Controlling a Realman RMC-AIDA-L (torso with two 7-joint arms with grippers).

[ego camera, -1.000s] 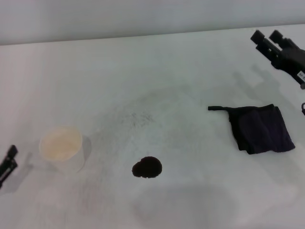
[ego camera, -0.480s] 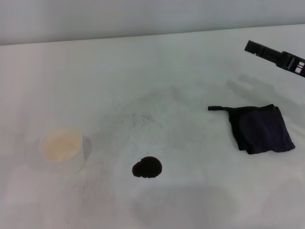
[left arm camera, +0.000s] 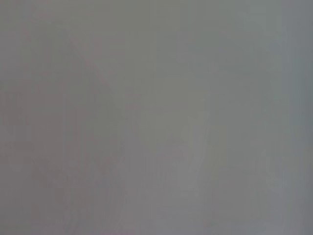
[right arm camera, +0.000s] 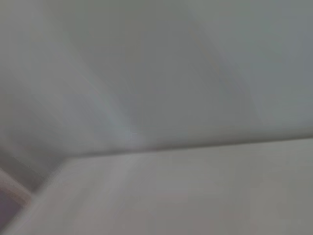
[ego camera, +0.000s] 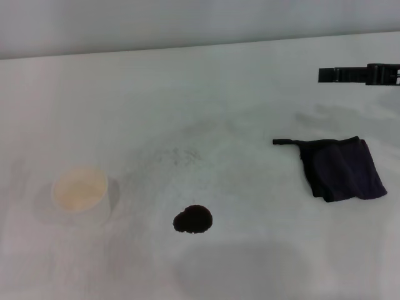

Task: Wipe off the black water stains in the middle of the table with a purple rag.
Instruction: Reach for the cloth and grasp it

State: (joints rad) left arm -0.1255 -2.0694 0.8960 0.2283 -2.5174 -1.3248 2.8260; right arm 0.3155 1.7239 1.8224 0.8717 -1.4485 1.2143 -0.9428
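The right gripper [ego camera: 325, 75] hovers edge-on, so I cannot tell its opening. Just below its fingertips lies the purple rag [ego camera: 342, 169]; the black water stains [ego camera: 193, 219] sit well apart.

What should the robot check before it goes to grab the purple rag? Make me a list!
1. Purple rag lies flat on the table, nothing on it: ok.
2. Right gripper is above the table beyond the rag, not touching it: ok.
3. Right gripper open enough to grab: cannot tell.
4. Black water stains are well apart from the rag, not yet wiped: ok.
5. Cup stands clear of the stain: ok.
6. Left gripper out of the way: not in view.
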